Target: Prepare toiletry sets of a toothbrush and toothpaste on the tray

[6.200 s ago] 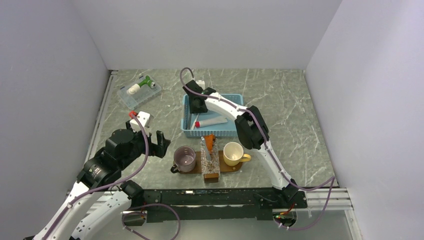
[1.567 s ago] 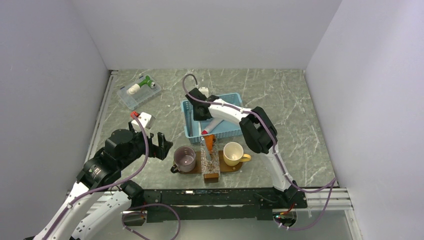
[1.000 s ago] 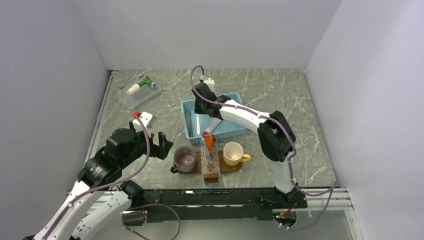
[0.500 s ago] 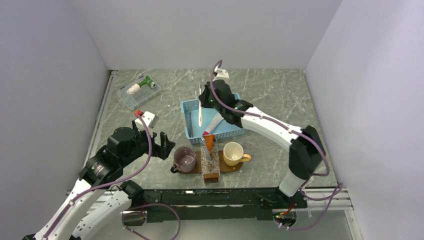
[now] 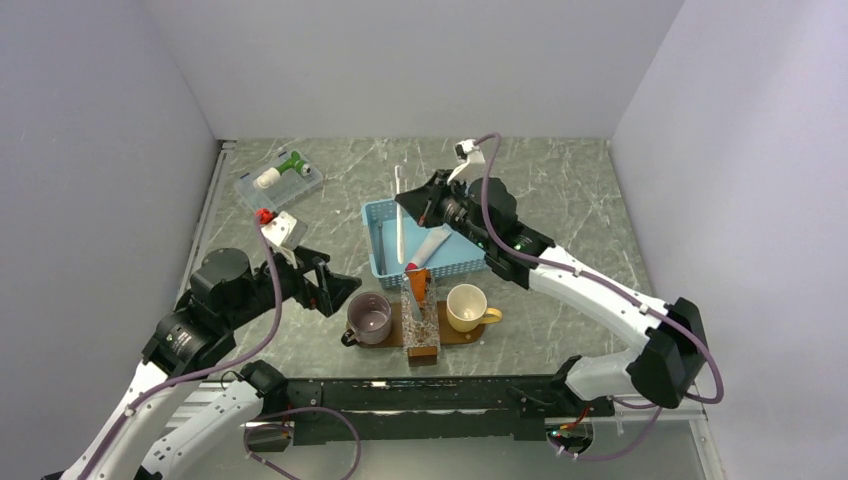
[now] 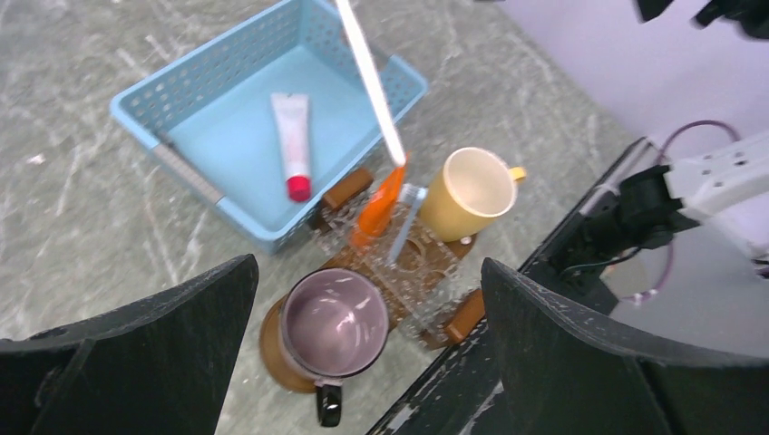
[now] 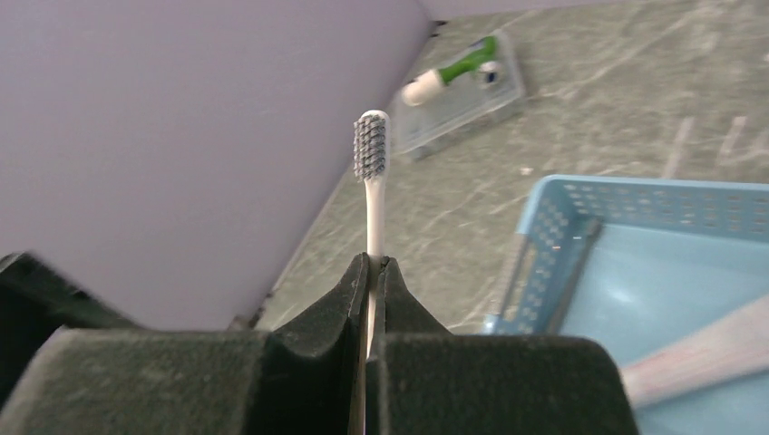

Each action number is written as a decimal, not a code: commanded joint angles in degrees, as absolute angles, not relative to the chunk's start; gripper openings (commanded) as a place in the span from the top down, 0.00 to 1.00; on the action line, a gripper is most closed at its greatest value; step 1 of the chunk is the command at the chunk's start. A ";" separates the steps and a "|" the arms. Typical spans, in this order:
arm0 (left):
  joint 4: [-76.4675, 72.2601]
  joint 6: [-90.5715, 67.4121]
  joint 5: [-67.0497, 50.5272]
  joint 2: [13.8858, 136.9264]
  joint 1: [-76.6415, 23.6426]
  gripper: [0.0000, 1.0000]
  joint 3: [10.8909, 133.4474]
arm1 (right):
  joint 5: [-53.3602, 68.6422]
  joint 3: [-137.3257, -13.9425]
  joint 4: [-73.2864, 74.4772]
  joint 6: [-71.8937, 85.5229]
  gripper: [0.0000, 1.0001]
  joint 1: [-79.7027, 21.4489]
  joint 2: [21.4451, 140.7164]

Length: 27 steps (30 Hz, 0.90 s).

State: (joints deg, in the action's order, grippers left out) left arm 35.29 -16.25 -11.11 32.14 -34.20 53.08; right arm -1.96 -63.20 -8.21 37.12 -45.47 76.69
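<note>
the toothbrush [image 5: 400, 235] hangs in mid-air at the centre of the top view, over the blue basket [image 5: 375, 240]. my right claw [image 5: 408, 200] pinches its handle, fingers pressed tight on it, and the bristle head sticks out past the fingertips (plain in the right wrist view). its other end is high in the air, clear of the orange toothpaste [image 5: 418, 280]. the toothpaste leans in a clear holder [image 5: 422, 318] on the tray [image 5: 462, 337], lower centre, between a purple mug [image 5: 369, 318] and a yellow mug [image 5: 467, 306]. a white tube with a red cap [image 5: 428, 245] lies in the basket. my left claw [image 5: 335, 288], lower left, is spread wide and holds nothing.
</note>
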 commanded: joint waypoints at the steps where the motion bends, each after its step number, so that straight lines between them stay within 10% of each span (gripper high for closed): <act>1: 28.92 -20.34 -20.19 33.09 -33.92 0.01 55.61 | 7.18 -60.07 -18.46 41.20 1.00 -46.54 72.66; 27: 12.00 -34.79 -37.36 33.63 -33.91 0.01 50.21 | 20.43 -50.00 -53.45 60.94 1.00 -52.17 70.24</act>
